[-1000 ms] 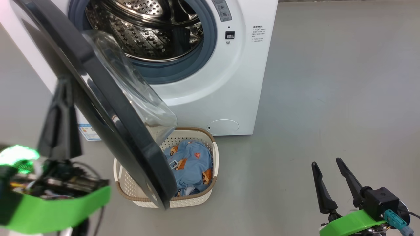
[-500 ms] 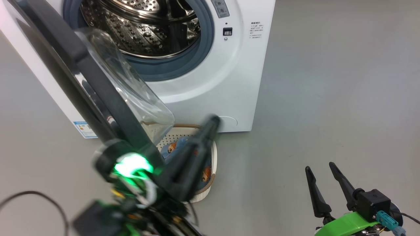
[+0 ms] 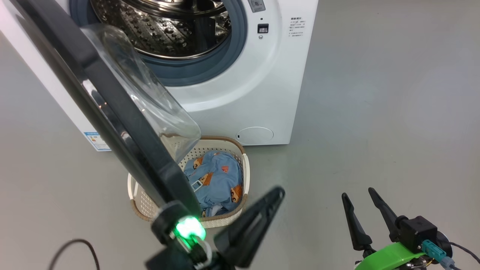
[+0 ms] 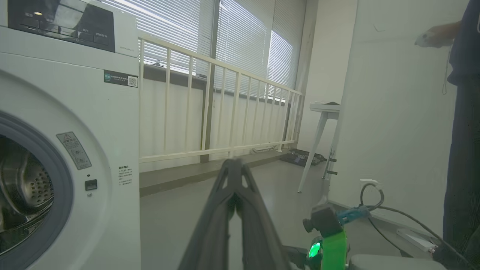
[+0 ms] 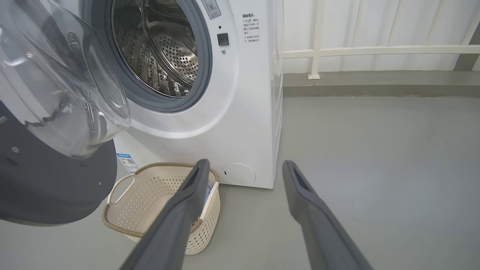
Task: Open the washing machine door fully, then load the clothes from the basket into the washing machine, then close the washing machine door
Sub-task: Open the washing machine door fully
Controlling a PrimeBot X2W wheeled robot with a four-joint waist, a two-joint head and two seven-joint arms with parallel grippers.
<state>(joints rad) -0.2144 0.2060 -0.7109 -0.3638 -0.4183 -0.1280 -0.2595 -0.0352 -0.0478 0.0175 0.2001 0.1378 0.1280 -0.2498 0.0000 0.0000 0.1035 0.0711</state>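
The washing machine stands at the top with its steel drum exposed. Its door hangs open, black rim and glass bowl swung out over the left part of the basket. Blue printed clothes lie in the basket. My left gripper is shut and empty, low at the centre, just right of the door's lower edge and in front of the basket; its tips point into the room. My right gripper is open and empty over bare floor, right of the basket.
A person stands at the right by a white wall. A white railing and a table leg lie beyond the machine. A black cable of my left arm loops above the floor at lower left. Grey floor spreads to the right.
My left gripper has come from behind the open door at the left, swung across it, and now sits low at the centre. The right gripper stays open; the head view has shifted slightly.
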